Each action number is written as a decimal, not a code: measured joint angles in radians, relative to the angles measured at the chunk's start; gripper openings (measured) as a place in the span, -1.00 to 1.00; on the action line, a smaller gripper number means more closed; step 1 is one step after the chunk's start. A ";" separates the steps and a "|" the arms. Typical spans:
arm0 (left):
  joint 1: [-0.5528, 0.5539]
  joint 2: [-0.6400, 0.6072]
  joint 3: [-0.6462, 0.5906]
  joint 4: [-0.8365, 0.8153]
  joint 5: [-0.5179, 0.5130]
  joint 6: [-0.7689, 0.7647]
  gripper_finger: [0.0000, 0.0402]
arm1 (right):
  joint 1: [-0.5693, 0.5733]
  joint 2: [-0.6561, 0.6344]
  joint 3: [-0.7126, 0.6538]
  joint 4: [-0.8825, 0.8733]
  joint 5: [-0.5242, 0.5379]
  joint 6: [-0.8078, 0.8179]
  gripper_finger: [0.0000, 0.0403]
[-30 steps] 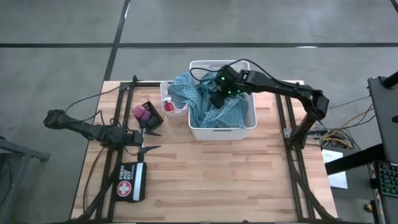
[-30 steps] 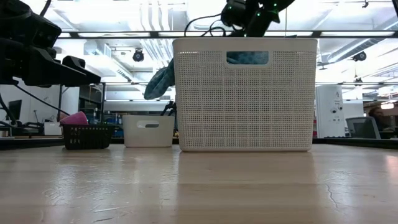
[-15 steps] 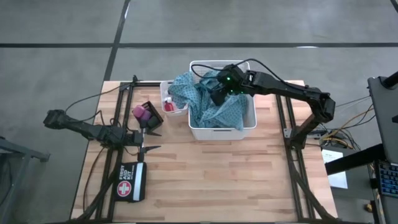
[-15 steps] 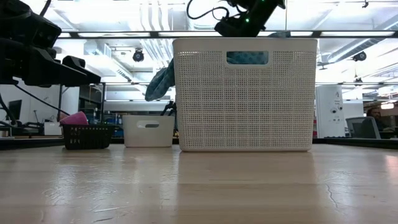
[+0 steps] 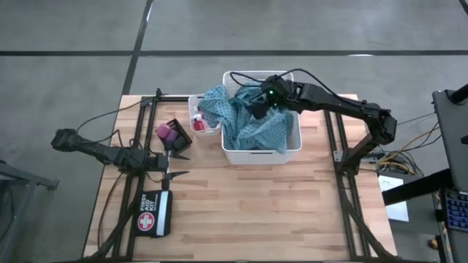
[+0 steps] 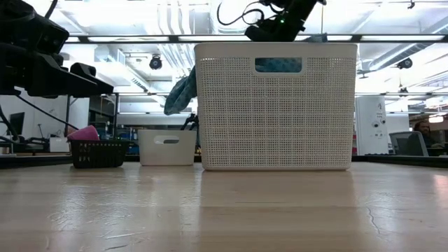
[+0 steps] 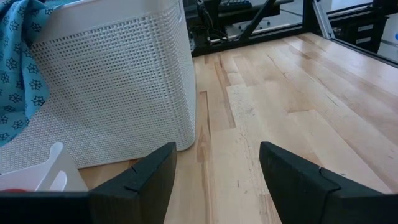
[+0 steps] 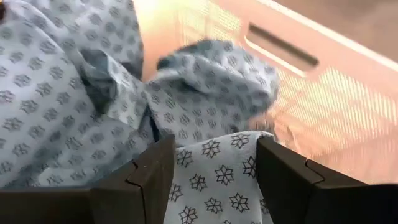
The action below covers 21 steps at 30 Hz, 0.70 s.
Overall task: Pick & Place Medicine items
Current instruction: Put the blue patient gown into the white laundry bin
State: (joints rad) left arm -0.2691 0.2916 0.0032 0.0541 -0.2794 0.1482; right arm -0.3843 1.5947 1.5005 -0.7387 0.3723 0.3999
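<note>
**Right gripper in the cloth pile; left arm waits**

From above, my right gripper (image 5: 257, 109) hangs over the large white basket (image 5: 290, 147), down among the patterned cloths (image 5: 252, 130) that fill it and spill over its left rim. I count two cloths here, one teal, one greyer, though the folds make that uncertain. Beside the basket a small white bin (image 5: 194, 117) holds at least one red bottle (image 5: 199, 126). A pink and purple piece (image 5: 166, 132) sits in a small black basket (image 5: 178, 130), with a first-aid pouch (image 5: 154, 213) lying nearer the table's front. My left gripper (image 5: 175, 165) waits near the black basket, well apart from the cloths.

At table level, teal cloth shows through the big basket's handle slot and droops over its side.

My left wrist shows my left fingers (image 7: 138, 180) spread apart over bare wood.

My right wrist shows my right fingers (image 8: 144, 174) apart with cloth bunched between them, not clamped. I judge the fabric light, limp and prone to dragging its neighbour, so pinching a raised fold should lift best.
</note>
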 joint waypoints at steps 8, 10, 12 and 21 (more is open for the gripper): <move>0.000 0.000 0.000 0.000 0.000 0.000 0.18 | -0.004 -0.002 0.000 -0.222 -0.054 0.172 0.03; 0.000 0.000 0.000 0.000 0.000 0.000 0.18 | -0.005 -0.004 0.000 -0.238 -0.054 0.174 0.03; 0.000 0.000 0.000 0.000 0.000 0.000 0.18 | -0.005 -0.014 0.000 -0.234 -0.052 0.173 0.03; 0.000 0.000 0.000 0.000 0.000 0.000 0.18 | 0.080 -0.035 -0.002 0.047 -0.049 -0.251 0.03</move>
State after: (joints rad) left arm -0.2687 0.2920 0.0032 0.0540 -0.2795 0.1482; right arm -0.3040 1.5595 1.4987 -0.6918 0.3229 0.1492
